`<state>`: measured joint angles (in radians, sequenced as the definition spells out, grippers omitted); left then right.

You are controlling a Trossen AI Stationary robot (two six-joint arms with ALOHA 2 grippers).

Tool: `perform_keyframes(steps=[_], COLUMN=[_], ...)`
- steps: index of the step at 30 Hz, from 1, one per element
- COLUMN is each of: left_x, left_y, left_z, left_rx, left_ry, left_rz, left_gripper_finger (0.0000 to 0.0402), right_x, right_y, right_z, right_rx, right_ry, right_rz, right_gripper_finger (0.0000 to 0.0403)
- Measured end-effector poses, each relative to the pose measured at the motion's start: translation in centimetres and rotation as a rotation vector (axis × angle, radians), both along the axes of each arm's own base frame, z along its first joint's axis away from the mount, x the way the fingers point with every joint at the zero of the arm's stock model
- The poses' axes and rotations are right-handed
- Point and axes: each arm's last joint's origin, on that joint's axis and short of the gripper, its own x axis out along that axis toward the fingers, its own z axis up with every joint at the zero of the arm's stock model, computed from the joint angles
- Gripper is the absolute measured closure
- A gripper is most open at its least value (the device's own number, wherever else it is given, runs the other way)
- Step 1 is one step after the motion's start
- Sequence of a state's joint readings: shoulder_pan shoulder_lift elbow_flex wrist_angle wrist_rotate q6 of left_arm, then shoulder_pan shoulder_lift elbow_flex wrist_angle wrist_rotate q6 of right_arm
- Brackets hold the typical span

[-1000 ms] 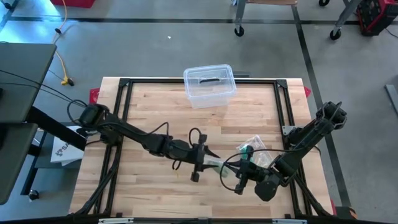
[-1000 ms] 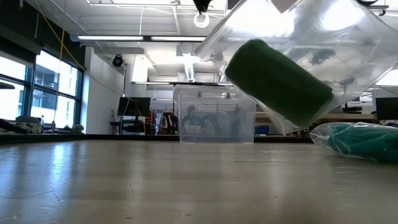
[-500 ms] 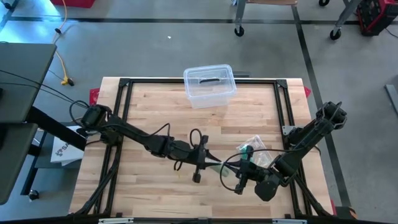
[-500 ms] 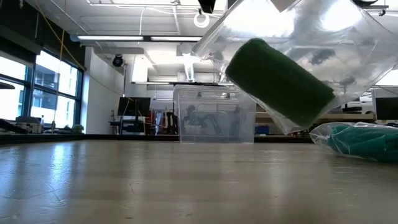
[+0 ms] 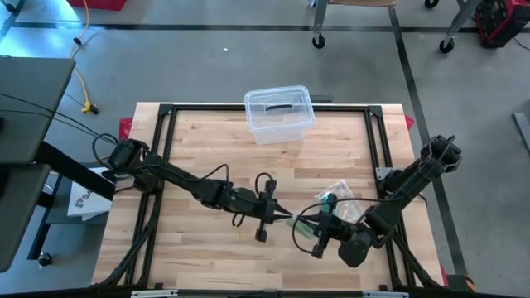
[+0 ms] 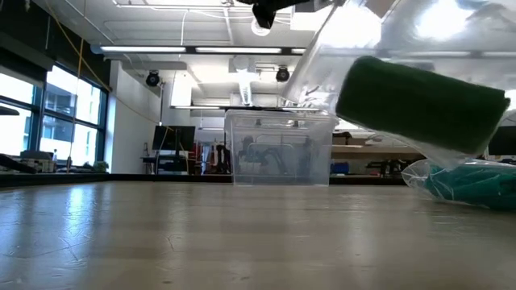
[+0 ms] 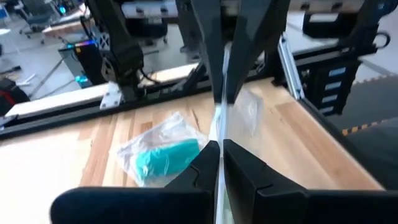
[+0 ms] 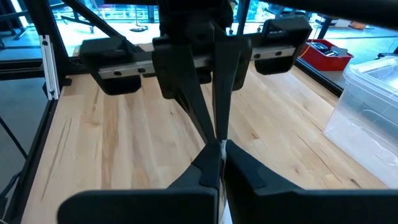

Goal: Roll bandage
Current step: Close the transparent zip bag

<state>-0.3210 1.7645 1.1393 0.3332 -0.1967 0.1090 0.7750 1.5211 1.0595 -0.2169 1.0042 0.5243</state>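
Right now my left gripper (image 5: 286, 217) and my right gripper (image 5: 305, 223) both pinch the clear plastic bag (image 6: 379, 48) between them, stretched taut above the table (image 5: 207, 141), with the dark green bandage roll (image 6: 423, 105) hanging inside it.

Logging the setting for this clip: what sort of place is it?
Most likely a robotics lab or workshop: a wooden table in a black frame, a grey floor with rolling casters, and ceiling strip lights over cluttered benches.
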Motion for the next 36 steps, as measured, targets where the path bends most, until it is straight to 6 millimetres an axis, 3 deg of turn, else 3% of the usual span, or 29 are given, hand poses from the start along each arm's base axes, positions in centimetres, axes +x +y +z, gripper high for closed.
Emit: perform_keyframes(steps=[27, 32, 36], left_x=[-1.7, -2.8, -3.3], left_y=[-0.6, -0.1, 0.0], left_z=[-2.9, -2.2, -1.2], left_rx=[0.072, 0.065, 0.051], left_ry=[0.307, 0.37, 0.36], left_rz=[0.078, 0.123, 0.126], left_gripper_finger=[0.0387, 0.0381, 0.0353], right_x=[-0.5, -0.5, -0.5], right_y=[0.5, 0.5, 0.5], right_z=[0.1, 0.2, 0.2], right_rx=[-0.007, -0.007, -0.011], right_ry=[-0.018, -0.018, -0.016], right_rz=[0.003, 0.004, 0.006], right_gripper_finger=[0.0403, 0.0403, 0.0403])
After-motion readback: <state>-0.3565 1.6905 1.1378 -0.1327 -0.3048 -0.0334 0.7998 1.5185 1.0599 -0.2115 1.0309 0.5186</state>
